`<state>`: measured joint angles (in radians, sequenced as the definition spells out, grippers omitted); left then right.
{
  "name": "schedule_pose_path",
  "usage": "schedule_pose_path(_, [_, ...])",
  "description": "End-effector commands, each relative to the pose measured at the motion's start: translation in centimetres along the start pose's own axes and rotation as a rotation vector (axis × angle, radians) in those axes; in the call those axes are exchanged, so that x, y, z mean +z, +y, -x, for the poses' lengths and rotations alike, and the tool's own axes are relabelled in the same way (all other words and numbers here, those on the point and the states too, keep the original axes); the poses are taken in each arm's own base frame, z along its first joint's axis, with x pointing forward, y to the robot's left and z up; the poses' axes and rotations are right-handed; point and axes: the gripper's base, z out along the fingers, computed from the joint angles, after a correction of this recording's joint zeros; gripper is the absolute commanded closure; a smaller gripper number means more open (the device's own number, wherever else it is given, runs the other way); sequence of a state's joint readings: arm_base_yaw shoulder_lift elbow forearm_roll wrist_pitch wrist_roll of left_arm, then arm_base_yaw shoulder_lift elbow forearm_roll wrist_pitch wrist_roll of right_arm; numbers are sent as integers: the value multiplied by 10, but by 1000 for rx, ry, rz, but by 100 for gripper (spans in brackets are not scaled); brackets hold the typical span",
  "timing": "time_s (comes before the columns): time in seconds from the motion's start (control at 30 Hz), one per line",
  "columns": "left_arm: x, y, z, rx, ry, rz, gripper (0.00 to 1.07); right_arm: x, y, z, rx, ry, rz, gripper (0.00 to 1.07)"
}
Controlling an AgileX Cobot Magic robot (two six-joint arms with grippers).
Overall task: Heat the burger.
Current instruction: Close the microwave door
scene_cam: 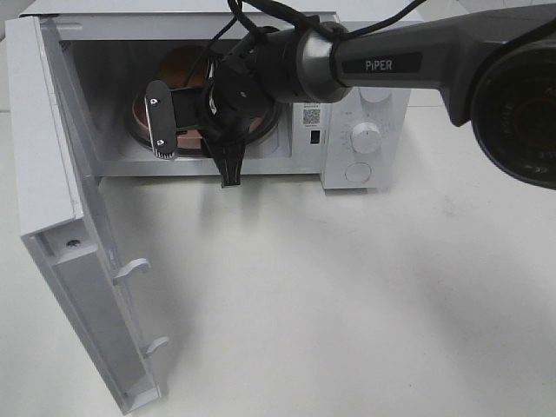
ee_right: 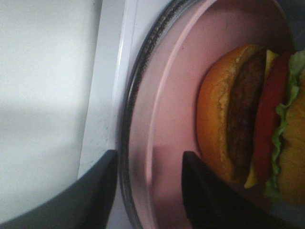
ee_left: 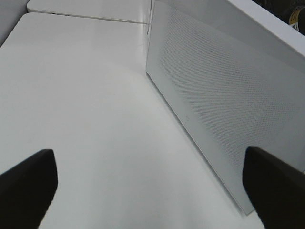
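Right wrist view: the burger (ee_right: 252, 119) is seen at the frame's right, resting on the pink plate (ee_right: 176, 71) over the glass turntable (ee_right: 125, 119) inside the microwave (scene_cam: 373, 95). The right gripper (ee_right: 148, 157) is set partly open astride the plate's rim, not clamping it. The left gripper (ee_left: 150, 191) is spread wide above the desk (ee_left: 86, 95), beside the open door (ee_left: 228, 95).

Your left pincer (ee_left: 152, 191) is spread wide, its two dark fingertips (ee_left: 28, 186) far apart over a white tabletop (ee_left: 86, 95). Beside it stands a white microwave door (ee_left: 224, 105) with a fine dotted mesh.
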<state>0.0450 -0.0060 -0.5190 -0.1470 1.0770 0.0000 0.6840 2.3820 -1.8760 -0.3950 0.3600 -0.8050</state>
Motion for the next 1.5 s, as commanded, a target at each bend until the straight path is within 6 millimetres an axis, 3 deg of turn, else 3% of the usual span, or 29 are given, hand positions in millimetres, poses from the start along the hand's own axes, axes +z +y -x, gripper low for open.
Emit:
schedule_pose_path(0.03, [-2, 0, -1, 10, -21, -2, 9, -8, -5, 3, 2, 4, -9, 51])
schedule_pose_path(0.17, [-2, 0, -1, 10, -21, -2, 9, -8, -3, 1, 24, 19, 22, 42])
schedule_pose_path(0.53, [-2, 0, -1, 10, -21, -2, 9, -22, 0, 1, 19, -40, -17, 36])
schedule_pose_path(1.0, [-2, 0, -1, 10, -21, -2, 9, -64, 14, -8, 36, -114, -54, 31])
schedule_pose_path(1.27, [-2, 0, -1, 10, -21, -2, 9, -89, 32, -20, 75, -101, -14, 31])
schedule_pose_path(1.5, [-2, 0, -1, 10, -21, -2, 9, -123, 45, -33, 138, -92, 4, 31])
